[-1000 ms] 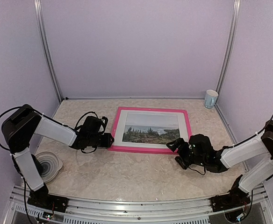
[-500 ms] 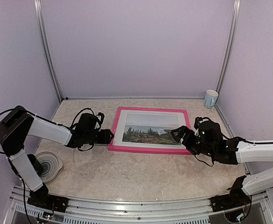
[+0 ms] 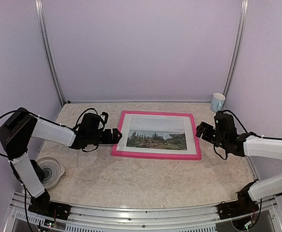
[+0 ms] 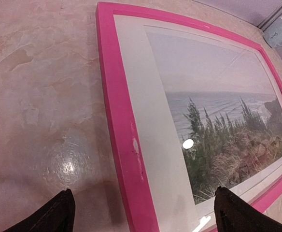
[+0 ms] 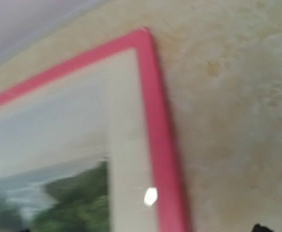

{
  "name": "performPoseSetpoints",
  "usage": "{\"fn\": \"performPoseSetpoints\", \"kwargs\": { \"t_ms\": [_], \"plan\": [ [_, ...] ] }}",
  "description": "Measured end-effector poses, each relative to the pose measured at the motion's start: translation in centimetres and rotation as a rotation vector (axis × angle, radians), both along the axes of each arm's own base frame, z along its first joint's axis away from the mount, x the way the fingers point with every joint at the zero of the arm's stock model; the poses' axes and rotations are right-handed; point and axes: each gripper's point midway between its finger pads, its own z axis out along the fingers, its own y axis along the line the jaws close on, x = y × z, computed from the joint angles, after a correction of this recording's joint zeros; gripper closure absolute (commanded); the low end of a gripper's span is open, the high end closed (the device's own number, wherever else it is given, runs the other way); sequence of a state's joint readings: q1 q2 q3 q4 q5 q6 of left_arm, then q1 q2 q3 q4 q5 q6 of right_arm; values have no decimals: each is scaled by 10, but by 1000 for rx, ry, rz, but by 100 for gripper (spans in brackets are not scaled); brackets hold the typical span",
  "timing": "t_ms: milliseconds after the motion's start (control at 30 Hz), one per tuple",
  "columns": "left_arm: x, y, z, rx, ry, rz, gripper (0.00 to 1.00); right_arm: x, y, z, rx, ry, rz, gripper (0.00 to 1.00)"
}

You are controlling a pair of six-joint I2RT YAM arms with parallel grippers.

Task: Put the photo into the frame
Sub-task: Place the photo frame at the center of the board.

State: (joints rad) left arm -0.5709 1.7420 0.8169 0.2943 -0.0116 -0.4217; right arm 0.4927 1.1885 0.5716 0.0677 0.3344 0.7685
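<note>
The pink-red frame (image 3: 155, 154) lies flat on the table's middle, front up. The photo (image 3: 156, 135) of green trees, water and pale sky sits inside it within a white mat border. My left gripper (image 3: 116, 137) hovers low at the frame's left side, open, holding nothing. In the left wrist view its fingertips (image 4: 51, 216) straddle the frame's left rail (image 4: 119, 130), with the photo (image 4: 218, 135) beyond. My right gripper (image 3: 202, 130) is open beside the frame's right edge. The right wrist view is blurred, showing the frame's corner (image 5: 153, 111) and the photo (image 5: 59, 203).
A pale blue mug (image 3: 218, 102) stands at the back right corner. A round grey-white disc (image 3: 48, 170) lies at the front left by the left arm's base. Walls and metal rails close in the table on three sides.
My left gripper has opened and risen a little at the frame's left rail. My right arm swung from the frame's front right corner back to its right edge. The frame lies flat.
</note>
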Motion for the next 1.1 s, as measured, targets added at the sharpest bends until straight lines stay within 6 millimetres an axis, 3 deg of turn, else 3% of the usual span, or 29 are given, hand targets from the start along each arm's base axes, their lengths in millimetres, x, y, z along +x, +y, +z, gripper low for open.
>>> {"fn": "performPoseSetpoints", "kwargs": {
  "t_ms": [200, 367, 600, 900, 1100],
  "plan": [
    [13, -8, -6, -44, 18, -26, 1, 28, -11, -41, -70, 127, 53, 1],
    [13, -9, -22, -67, 63, -35, 1, 39, 3, -46, -82, 129, 152, 1],
    [11, -17, -28, -105, 81, -52, 1, 49, 21, -52, -92, 129, 259, 1],
    [-1, -30, -28, -131, 72, -83, 1, 44, 36, -86, -75, 207, 348, 1],
    [-11, -28, -28, -139, 71, -89, 1, 44, 44, -90, -46, 207, 392, 1]
  ]
}}
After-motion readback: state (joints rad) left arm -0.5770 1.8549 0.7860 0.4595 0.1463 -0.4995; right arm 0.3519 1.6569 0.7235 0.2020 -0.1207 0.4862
